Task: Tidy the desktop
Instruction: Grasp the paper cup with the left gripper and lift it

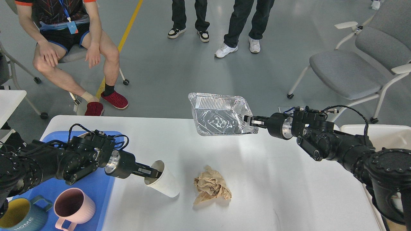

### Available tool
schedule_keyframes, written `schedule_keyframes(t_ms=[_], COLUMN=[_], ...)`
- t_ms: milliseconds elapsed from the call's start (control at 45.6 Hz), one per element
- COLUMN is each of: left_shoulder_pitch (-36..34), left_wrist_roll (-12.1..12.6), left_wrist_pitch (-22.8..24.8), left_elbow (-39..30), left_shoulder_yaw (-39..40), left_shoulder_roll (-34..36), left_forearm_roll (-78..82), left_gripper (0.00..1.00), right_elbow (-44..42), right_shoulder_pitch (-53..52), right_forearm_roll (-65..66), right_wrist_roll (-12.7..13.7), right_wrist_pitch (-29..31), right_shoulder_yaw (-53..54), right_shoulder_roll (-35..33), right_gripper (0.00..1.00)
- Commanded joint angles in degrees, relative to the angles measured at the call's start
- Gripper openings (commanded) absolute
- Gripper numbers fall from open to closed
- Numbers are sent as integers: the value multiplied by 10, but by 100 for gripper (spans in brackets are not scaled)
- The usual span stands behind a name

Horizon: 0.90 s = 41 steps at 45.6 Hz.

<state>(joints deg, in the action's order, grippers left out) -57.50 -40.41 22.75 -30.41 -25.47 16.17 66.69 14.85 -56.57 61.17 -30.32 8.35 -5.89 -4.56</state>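
Observation:
The white desktop (282,179) fills the lower view. My left gripper (153,173) is shut on the rim of a white paper cup (163,184), which is tipped toward the left with its base on the desktop. A crumpled brown paper ball (211,188) lies just right of the cup. My right gripper (252,121) is shut on the right rim of a shiny foil tray (220,114) and holds it tilted above the desktop's far edge.
A blue tray (96,189) at the left edge holds a pink mug (73,205) and a teal mug (19,216). A second white table (375,131) stands at the left. A seated person (64,41), two standing people and a grey chair (350,70) are beyond the desktop.

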Motion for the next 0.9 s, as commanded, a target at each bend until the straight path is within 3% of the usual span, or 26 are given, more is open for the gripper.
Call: schedule_keyframes(t_ms=[0,878], left_shoulder_pitch=[-1,-42], left_wrist_roll=[0,-3], left_wrist_pitch=[-2,23], left_elbow=[3,14], left_shoulder_yaw=[-2,-14], left_shoulder_roll=[-3,23], left_forearm_roll=[-1,2], left_gripper=[1,1], right_elbow=[-2,-11], right_shoulder_pitch=[1,4], right_forearm_roll=[0,0], right_wrist_roll=[0,-1], right_wrist_pitch=[0,0], right_shoulder_yaw=[0,1], right_shoulder_roll=[1,0], right_gripper=[0,0])
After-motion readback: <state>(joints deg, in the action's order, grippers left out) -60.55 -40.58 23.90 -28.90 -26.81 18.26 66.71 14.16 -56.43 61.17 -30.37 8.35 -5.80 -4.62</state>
